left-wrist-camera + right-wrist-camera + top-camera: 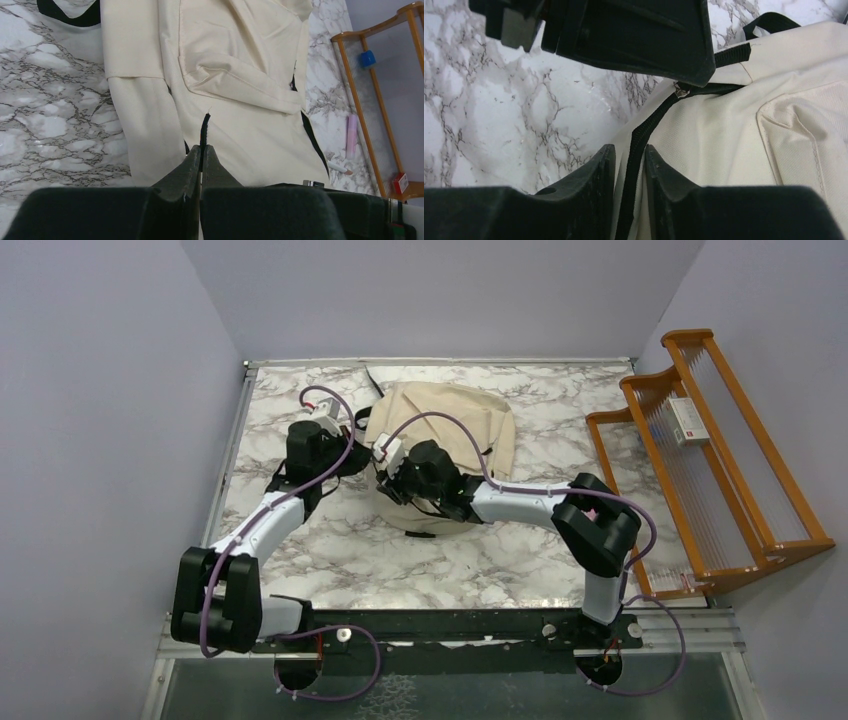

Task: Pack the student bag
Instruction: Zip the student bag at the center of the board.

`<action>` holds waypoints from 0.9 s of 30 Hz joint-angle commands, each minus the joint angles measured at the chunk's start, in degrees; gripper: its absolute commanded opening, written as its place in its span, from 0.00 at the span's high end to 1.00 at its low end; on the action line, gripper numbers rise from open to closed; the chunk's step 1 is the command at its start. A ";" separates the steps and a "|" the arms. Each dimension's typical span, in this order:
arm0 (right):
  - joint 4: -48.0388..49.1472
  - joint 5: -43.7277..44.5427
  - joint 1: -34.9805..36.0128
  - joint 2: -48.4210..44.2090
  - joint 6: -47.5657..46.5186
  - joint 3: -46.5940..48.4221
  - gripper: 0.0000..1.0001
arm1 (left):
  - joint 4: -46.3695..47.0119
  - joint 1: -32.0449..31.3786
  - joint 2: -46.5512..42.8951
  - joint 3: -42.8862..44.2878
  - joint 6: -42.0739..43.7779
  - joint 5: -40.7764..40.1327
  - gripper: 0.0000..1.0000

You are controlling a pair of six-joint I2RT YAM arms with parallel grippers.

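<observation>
The student bag (455,420) lies toward the far middle of the marble counter (400,565), partly hidden under the right wrist. The left claw (201,152) is clenched on a black cord (204,127). The right claw (630,162) straddles the bag's black zipper band (646,127); whether it pinches the band, I cannot tell

Open marble table (400,560) near the arm bases, student bag (450,420) mid-table, wooden rack (710,460) blocking right edge.
</observation>
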 commanded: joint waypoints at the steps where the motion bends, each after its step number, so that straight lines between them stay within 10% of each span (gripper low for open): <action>1: 4.57 -1.64 0.49 -0.26 -0.43 -1.60 0.76 | 1.90 -0.85 1.16 3.28 -0.03 1.81 1.00; 7: 9.50 -7.81 0.50 -1.60 -0.31 -4.97 0.96 | 2.01 -0.99 4.66 6.01 1.56 1.46 1.00; 27: 11.39 -18.77 0.50 -4.62 -0.44 -9.51 0.97 | -3.01 -0.90 19.44 21.42 7.31 -7.75 1.00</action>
